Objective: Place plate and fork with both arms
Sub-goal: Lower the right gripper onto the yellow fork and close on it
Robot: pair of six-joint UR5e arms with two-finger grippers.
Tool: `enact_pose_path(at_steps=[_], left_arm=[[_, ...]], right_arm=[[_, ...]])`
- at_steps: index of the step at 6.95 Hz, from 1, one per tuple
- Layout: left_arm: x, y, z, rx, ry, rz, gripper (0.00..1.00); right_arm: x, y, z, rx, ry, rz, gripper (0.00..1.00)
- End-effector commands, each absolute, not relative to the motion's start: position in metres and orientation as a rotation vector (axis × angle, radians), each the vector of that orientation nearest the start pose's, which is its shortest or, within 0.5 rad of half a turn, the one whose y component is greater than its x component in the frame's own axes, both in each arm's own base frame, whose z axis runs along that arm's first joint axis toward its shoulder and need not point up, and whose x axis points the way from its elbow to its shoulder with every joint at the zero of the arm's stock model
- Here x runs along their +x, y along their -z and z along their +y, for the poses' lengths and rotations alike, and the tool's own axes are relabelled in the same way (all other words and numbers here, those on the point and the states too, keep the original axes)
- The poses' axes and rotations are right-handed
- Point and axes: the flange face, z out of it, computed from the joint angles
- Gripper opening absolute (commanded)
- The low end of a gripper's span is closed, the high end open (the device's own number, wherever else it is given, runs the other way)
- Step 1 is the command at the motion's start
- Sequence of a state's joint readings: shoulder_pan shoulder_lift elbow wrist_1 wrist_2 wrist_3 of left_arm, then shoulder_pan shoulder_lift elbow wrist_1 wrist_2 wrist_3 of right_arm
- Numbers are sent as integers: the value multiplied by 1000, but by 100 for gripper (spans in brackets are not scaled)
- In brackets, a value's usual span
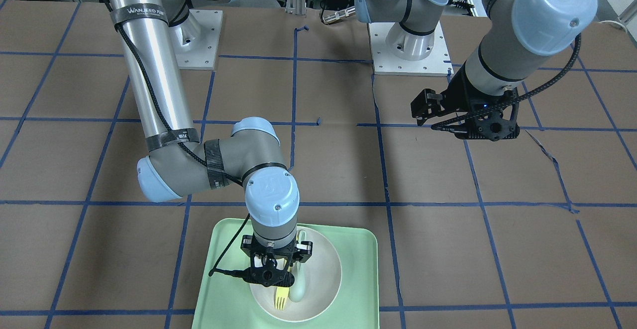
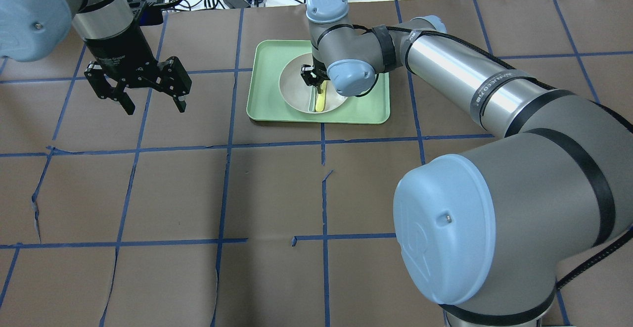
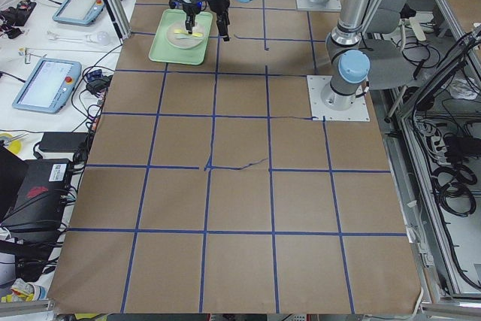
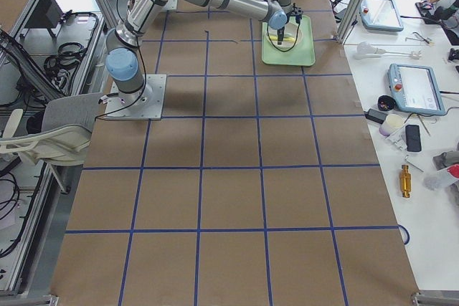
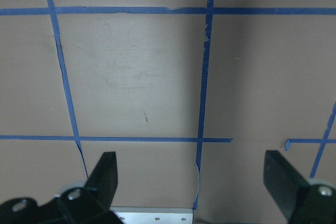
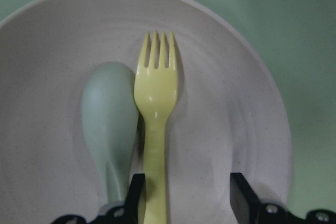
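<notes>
Fork (image 6: 156,98): glossy yellow plastic, short tines, lying flat in the speckled off-white round plate (image 6: 236,129) against a matte grey-green spoon (image 6: 110,119). Plate sits on the mint-green rectangular tray (image 1: 358,249). Right gripper (image 6: 186,198) is part-open astride the fork handle. Left gripper (image 2: 155,105) is spread wide over the taped brown table (image 2: 272,193).

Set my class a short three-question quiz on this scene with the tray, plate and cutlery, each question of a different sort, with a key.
1. True or false: the fork lies in the plate, right beside the spoon.
2. The plate rests on: A) the bare table; B) the green tray; C) a stack of bowls.
3. Fill in: the left gripper hangs over the table with its jaws ____.
Key: 1 true; 2 B; 3 open.
</notes>
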State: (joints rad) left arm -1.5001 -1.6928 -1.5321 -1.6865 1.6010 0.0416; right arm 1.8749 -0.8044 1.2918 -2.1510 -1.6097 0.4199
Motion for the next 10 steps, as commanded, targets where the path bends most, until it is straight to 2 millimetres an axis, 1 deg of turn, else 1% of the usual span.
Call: enact_pose_path(at_steps=[1, 3, 4, 5, 6, 7, 8, 10], left_arm=[[-89, -433, -529, -40, -313, 3103, 100], [-91, -436, -529, -38, -304, 3109, 100], [-96, -442, -527, -39, -265, 3110, 100], [-97, -443, -530, -28, -223, 3109, 100], [-97, -444, -527, -27, -217, 3103, 100], [-97, -442, -525, -31, -222, 3102, 100], [-97, -443, -526, -112, -202, 3098, 100], [-98, -444, -527, -118, -173, 3099, 100]], right_arm=[[349, -196, -677, 183, 163, 3134, 63], [352, -195, -675, 176, 163, 3134, 63], [353, -191, -675, 176, 157, 3136, 63], [354, -188, -675, 169, 150, 3138, 63], [355, -189, -675, 171, 154, 3136, 63], [354, -188, -675, 171, 150, 3138, 60], [353, -188, -675, 173, 147, 3137, 51], [355, -189, -675, 171, 156, 3134, 36]])
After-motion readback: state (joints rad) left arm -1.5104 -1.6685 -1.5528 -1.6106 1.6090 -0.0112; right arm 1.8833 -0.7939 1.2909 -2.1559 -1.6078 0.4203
